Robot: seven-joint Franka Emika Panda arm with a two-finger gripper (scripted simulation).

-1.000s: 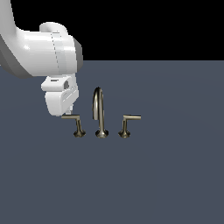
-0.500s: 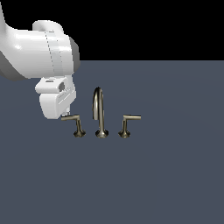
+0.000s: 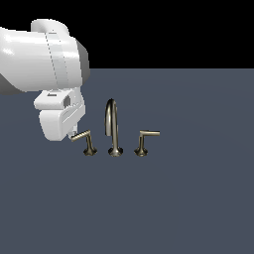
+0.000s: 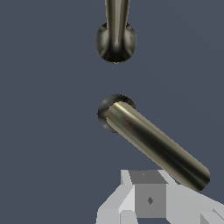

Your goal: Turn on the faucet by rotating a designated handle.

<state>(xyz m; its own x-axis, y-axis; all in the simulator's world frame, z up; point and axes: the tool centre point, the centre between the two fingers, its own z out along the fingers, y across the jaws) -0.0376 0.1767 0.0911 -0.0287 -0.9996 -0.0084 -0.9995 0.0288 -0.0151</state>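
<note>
Exterior view: my white arm [image 3: 44, 59] enters from the exterior view's left and ends in my tool [image 3: 73, 135], which hangs low over the dark grey table [image 3: 188, 198]. The faucet [image 3: 114, 128] stands near the middle of the table: a tall arched gooseneck spout [image 3: 111, 119] between two short levers on flared bases. The handle [image 3: 82, 136] is the lever on the exterior view's left; its thin bar reaches leftward from its post [image 3: 90, 147] and tilts slightly downward toward its free end. That free end lies at the lower edge of my tool, touching or nearly so; I cannot tell which. The twin handle [image 3: 147, 134], on the exterior view's right, points its bar rightward, well apart from my tool.

Wrist view: the handle bar [image 4: 157, 145] runs obliquely from its round base [image 4: 114, 111], with the spout base [image 4: 116, 41] beyond it. A grey finger [image 4: 148, 197] of my tool sits just beside the bar's free end. Whether my tool is wide or narrow, I cannot tell; nothing is seen held in it.
</note>
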